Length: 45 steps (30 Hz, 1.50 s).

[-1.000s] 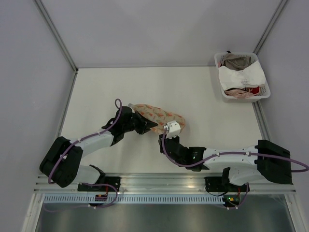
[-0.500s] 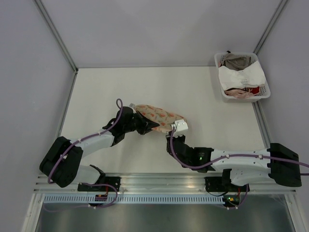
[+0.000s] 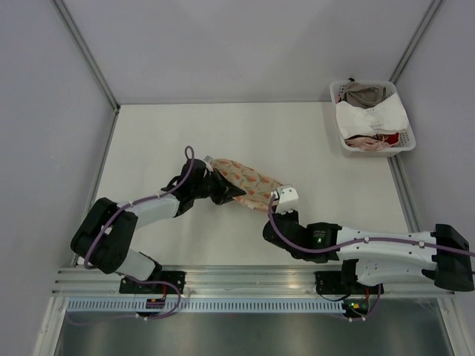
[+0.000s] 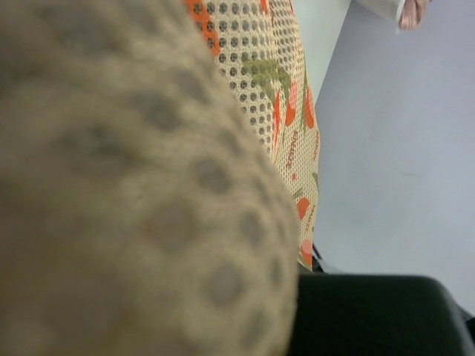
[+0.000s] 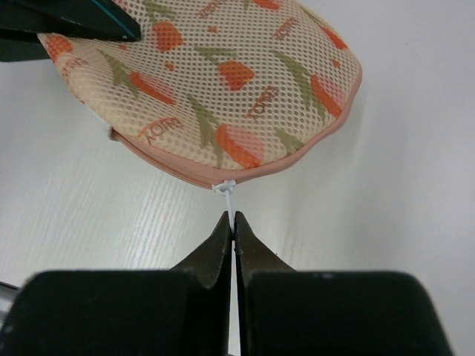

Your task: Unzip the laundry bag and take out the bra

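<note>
The laundry bag (image 3: 249, 180) lies mid-table, a cream mesh pouch with orange and green print and pink zip edging. My left gripper (image 3: 223, 190) is shut on its left end. The mesh (image 4: 148, 185) fills the left wrist view, with one black finger (image 4: 371, 315) at the lower right. My right gripper (image 5: 233, 226) is shut on the white zip pull (image 5: 228, 194) at the pouch's near edge (image 5: 215, 81). In the top view the right gripper (image 3: 273, 202) sits at the bag's near right corner. The bra is hidden.
A white slatted basket (image 3: 343, 137) stands at the far right corner, holding a white padded garment (image 3: 371, 115) and beige and pink garments. Grey walls close in the table on the left, back and right. A metal rail runs along the near edge.
My right gripper has moved right along the bag's near edge with the zip pull. The bag has stretched and turned slightly. My left arm has shifted a little farther back.
</note>
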Tool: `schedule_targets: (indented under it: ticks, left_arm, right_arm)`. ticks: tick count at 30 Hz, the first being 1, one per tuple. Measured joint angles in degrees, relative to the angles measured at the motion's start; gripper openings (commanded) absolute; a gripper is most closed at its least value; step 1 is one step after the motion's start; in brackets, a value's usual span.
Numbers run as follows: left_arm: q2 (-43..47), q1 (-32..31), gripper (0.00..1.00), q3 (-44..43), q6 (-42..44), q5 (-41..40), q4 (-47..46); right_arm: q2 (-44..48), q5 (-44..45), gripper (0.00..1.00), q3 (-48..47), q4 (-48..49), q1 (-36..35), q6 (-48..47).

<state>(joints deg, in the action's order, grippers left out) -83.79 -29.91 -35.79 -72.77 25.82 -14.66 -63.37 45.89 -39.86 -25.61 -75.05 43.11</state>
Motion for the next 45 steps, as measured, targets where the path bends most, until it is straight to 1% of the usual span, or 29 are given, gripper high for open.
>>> schedule_targets:
  ticks: [3, 7, 8, 9, 10, 11, 13, 16, 19, 20, 22, 24, 27, 31, 33, 36, 43, 45]
  left_arm:
    - [-3.34, 0.79, 0.02, -3.76, 4.76, 4.39, 0.46]
    - [-10.84, 1.9, 0.03, -13.44, 13.66, 12.63, 2.71]
    - [-13.31, 1.95, 0.08, -17.03, 16.63, 15.17, 4.57]
    - [-15.04, 1.95, 0.37, -19.56, 18.71, 16.83, 5.51]
    - [-17.07, 1.92, 0.56, -22.25, 21.46, 18.73, 6.12]
    - [-18.75, 1.92, 0.99, -24.59, 23.63, 19.87, 6.69]
    - [-21.4, 2.54, 1.0, -28.24, 26.29, 20.26, 7.8]
    - [-22.77, 3.61, 1.0, -30.71, 29.27, 18.27, 10.95]
    - [-21.79, 4.02, 1.0, -30.45, 30.18, 13.16, 15.15]
    - [-20.35, 4.0, 1.0, -29.18, 30.16, 10.25, 16.52]
    - [-15.23, 3.93, 1.0, -24.39, 29.4, 5.84, 19.37]
    - [-6.95, 3.43, 1.0, -17.16, 27.65, 2.71, 20.96]
    - [6.29, 0.7, 1.0, -7.61, 23.71, 1.09, 21.86]
    - [19.52, -3.26, 1.0, 3.74, 15.65, 0.79, 18.05]
    - [23.06, -3.41, 1.0, 8.33, 11.56, 0.66, 15.58]
    - [22.08, -3.63, 1.0, 9.7, 8.0, 0.61, 13.6]
    - [14.14, -5.35, 1.0, 8.85, 2.08, -0.87, 5.11]
    - [11.21, -6.12, 1.0, 7.08, 1.49, -0.9, 4.28]
  right_arm:
    - [0.63, 0.07, 0.0, -0.37, -4.02, 0.07, 1.68]
    - [0.63, 0.11, 0.0, -0.66, -7.78, 0.22, 4.17]
    - [0.66, 0.13, 0.01, -0.74, -8.57, 0.26, 4.87]
    - [0.72, 0.28, 0.0, -0.81, -9.09, 0.35, 5.29]
    - [0.85, 0.37, 0.0, -0.83, -9.35, 0.37, 5.66]
    - [1.03, 0.42, 0.01, -0.83, -9.94, 0.42, 5.84]
    - [1.42, 0.39, 0.01, -0.83, -11.45, 0.42, 6.03]
    - [1.25, 0.31, 0.01, -0.83, -12.22, 0.42, 6.08]
    - [-0.26, 0.26, 0.0, -0.85, -11.5, 0.42, 5.86]
    - [-1.07, 0.22, 0.0, -0.87, -10.95, 0.42, 5.53]
    - [-2.8, -0.13, 0.0, -0.87, -9.64, 0.44, 4.85]
    - [-4.55, -0.94, 0.01, -0.9, -7.48, 0.44, 3.87]
    - [-6.82, -2.51, 0.0, -0.9, -3.21, 0.74, 1.92]
    - [-9.62, -6.67, 0.0, -0.9, 4.55, 1.77, -1.2]
    - [-10.86, -8.72, 0.01, -0.9, 8.33, 2.36, -2.56]
    - [-12.85, -11.08, 0.0, -0.9, 12.24, 2.84, -4.0]
    - [-14.86, -14.97, 0.0, -0.9, 16.83, 2.91, -5.88]
    - [-14.88, -15.52, 0.0, -0.9, 17.7, 2.91, -6.1]
